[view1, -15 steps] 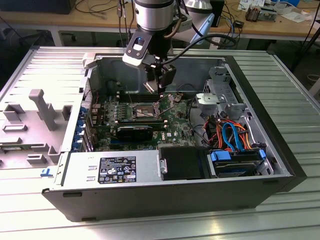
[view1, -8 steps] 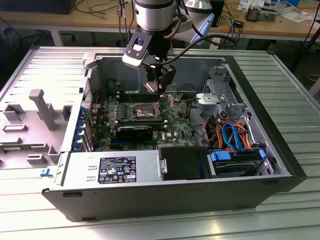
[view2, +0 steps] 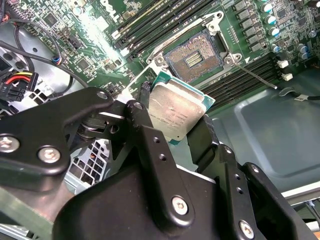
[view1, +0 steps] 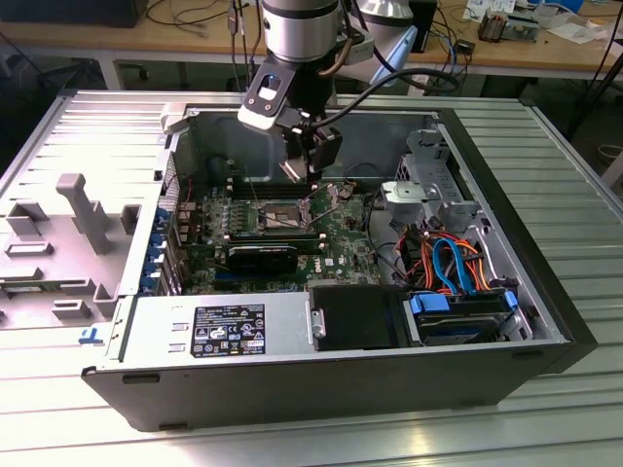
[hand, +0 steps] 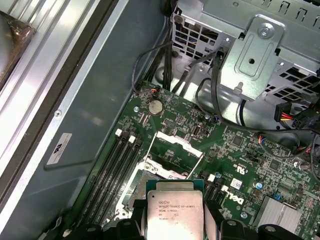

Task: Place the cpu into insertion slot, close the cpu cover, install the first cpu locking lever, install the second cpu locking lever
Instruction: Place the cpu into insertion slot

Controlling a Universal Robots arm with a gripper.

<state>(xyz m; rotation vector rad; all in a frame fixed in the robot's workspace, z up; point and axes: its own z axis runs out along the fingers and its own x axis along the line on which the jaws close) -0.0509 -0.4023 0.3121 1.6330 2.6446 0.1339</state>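
My gripper (view2: 175, 114) is shut on the cpu (view2: 176, 111), a square chip with a dull silver top and green edge, pinched by its sides between two black fingers (view2: 144, 107). It hangs tilted just above the motherboard, a short way off the insertion slot (view2: 194, 57), which lies uncovered with its dark pin field showing. In the first wrist view the cpu (hand: 173, 210) sits in front of the cpu cover (hand: 167, 171), a silver frame standing raised. A thin locking lever (view2: 256, 76) sticks out beside the slot. In the exterior view the gripper (view1: 317, 167) hovers over the slot (view1: 280, 216).
Everything lies inside an open computer case (view1: 545, 321). Long black memory slots (hand: 112, 170) flank the socket. A metal drive cage (hand: 255, 50) with loose cables rises close by. A black heatsink block (view1: 263, 258), a power supply (view1: 224, 331) and blue-cabled drives (view1: 458, 277) fill the near side.
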